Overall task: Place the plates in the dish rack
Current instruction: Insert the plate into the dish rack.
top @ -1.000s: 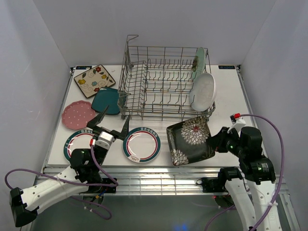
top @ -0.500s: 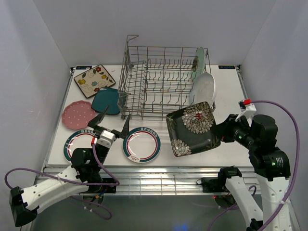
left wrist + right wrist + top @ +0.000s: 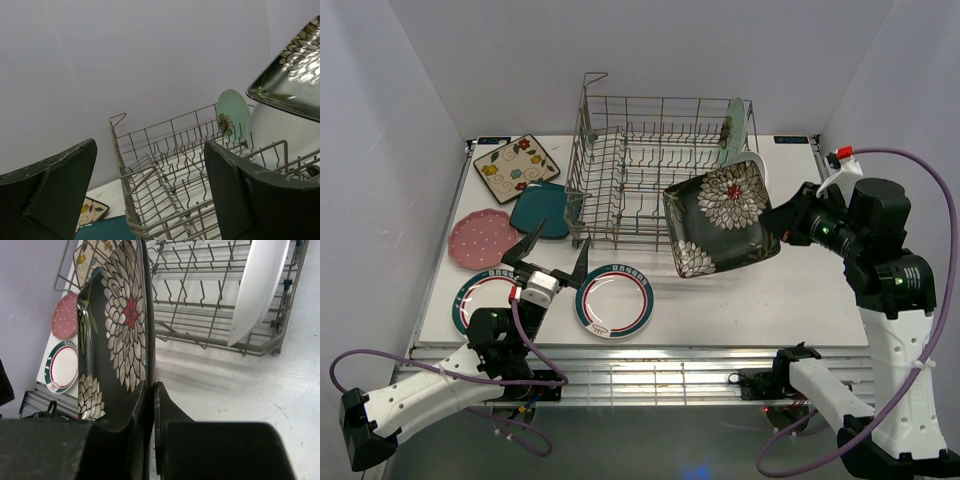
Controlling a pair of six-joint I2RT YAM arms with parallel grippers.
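Note:
My right gripper [image 3: 782, 222] is shut on the edge of the black floral square plate [image 3: 720, 216], which hangs tilted in the air in front of the dish rack [image 3: 620, 160], right end. In the right wrist view the plate [image 3: 127, 335] rises at a steep slant from between the fingertips [image 3: 150, 390], its floral face showing. A mint round plate [image 3: 734, 128] and a plain white plate [image 3: 752, 165] stand in the rack's right end. My left gripper [image 3: 552, 255] is open and holds nothing, above two green-rimmed round plates [image 3: 614, 299] [image 3: 475, 298]. Cream floral [image 3: 516, 167], teal [image 3: 541, 207] and pink dotted [image 3: 480, 238] plates lie at the left.
The rack [image 3: 170, 170] fills the back middle of the white table [image 3: 790, 290]. The enclosure's white walls stand close on both sides. A purple cable [image 3: 920, 200] loops off the right arm.
The right arm has lifted the black floral plate off the table and carried it up and back toward the rack's right end. The left arm has not moved.

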